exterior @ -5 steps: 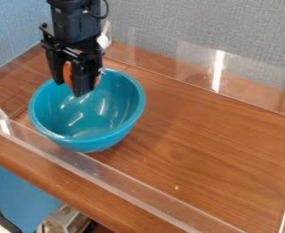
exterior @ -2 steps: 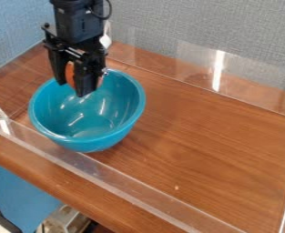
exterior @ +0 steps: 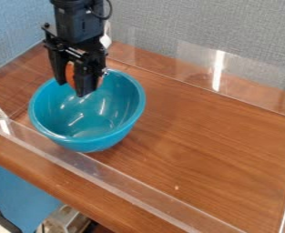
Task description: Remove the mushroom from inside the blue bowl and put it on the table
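The blue bowl (exterior: 102, 135) sits at the left of the table (exterior: 199, 136). Its glossy inside shows nothing lying in it. My black gripper (exterior: 80, 88) points straight down over the bowl's back-left part, fingertips just inside the rim. Its jaws are slightly apart. A small reddish-brown piece, the mushroom (exterior: 66, 69), shows between the fingers, mostly hidden by them.
Low clear acrylic walls edge the table, one along the front (exterior: 169, 196) and one at the back right (exterior: 218, 68). Bare wood lies to the right of the bowl. A grey fabric backdrop stands behind.
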`<action>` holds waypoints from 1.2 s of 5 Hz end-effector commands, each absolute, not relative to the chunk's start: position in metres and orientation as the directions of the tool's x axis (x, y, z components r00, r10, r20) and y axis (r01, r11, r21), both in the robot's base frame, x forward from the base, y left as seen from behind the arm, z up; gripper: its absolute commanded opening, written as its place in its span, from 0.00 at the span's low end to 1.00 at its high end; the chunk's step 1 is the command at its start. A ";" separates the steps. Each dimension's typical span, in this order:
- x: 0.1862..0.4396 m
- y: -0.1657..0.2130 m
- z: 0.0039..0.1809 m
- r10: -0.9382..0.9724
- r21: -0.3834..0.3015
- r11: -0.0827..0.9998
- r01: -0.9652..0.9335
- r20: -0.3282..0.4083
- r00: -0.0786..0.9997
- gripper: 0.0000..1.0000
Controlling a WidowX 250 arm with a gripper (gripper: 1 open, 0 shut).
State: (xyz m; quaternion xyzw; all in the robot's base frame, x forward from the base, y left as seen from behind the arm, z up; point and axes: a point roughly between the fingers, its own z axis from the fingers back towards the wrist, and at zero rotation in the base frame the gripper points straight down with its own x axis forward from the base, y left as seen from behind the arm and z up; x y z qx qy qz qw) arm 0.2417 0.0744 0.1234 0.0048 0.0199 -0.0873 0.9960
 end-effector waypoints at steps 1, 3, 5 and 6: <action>0.246 0.072 0.145 -0.178 0.044 0.983 0.177 0.030 0.984 0.00; 0.244 0.070 0.149 -0.180 0.046 0.983 0.178 0.037 0.983 0.00; 0.243 0.068 0.151 -0.181 0.048 0.983 0.179 0.041 0.983 0.00; 0.243 0.067 0.152 -0.182 0.049 0.982 0.180 0.043 0.982 0.00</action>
